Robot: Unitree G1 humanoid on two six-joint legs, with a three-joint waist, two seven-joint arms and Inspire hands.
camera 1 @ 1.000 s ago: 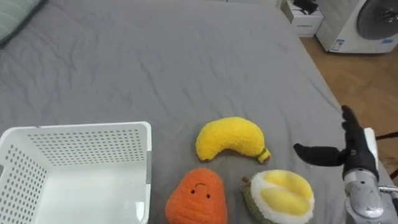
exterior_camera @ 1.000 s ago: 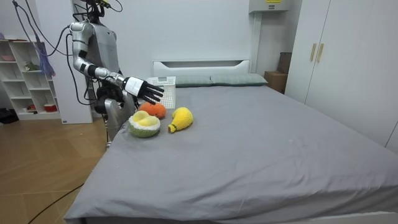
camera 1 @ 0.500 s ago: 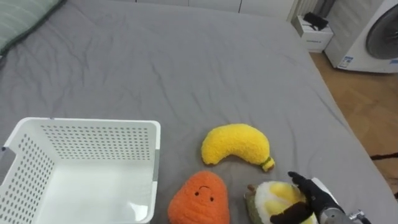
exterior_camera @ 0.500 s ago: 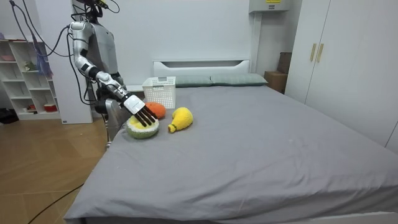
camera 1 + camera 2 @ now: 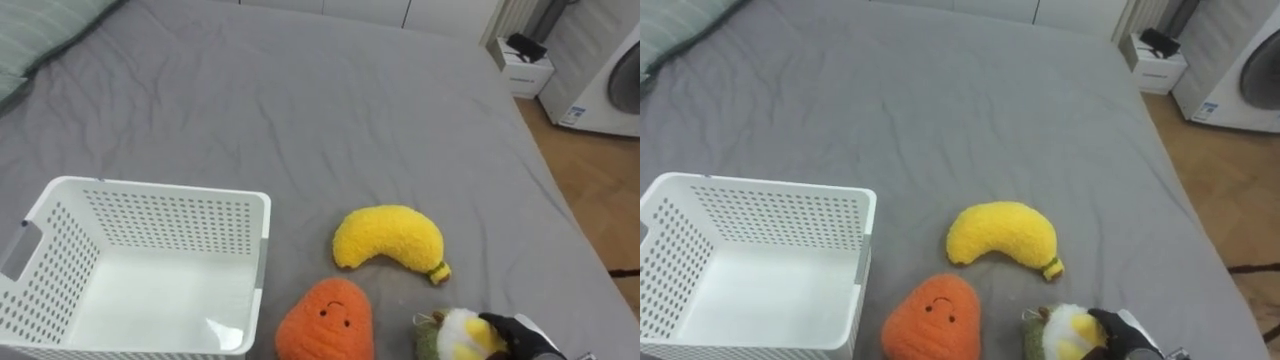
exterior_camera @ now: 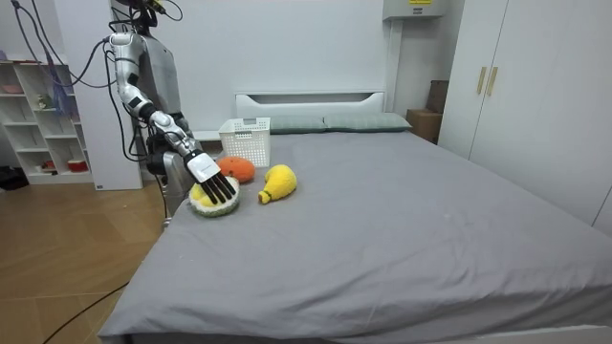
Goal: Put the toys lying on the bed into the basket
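R hand (image 5: 522,336) now down on durian toy (image 5: 457,338), nr carrot (image 5: 325,320), banana (image 5: 390,238), basket (image 5: 170,200).

Gray bed (image 5: 300,110), bare across its middle and far end, with wide reaching room. Along the near edge, a white basket (image 5: 160,195) sits toward the left corner. To its right, an orange plush (image 5: 325,320), a banana plush (image 5: 390,238) and a yellow-green plush (image 5: 455,337) crowd close together with narrow gaps. The right hand (image 5: 522,335) rests on the yellow-green plush, fingers straight.

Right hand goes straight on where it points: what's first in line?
The durian plush: the right hand points down onto its top, spread open. Whether it touches the plush is unclear.
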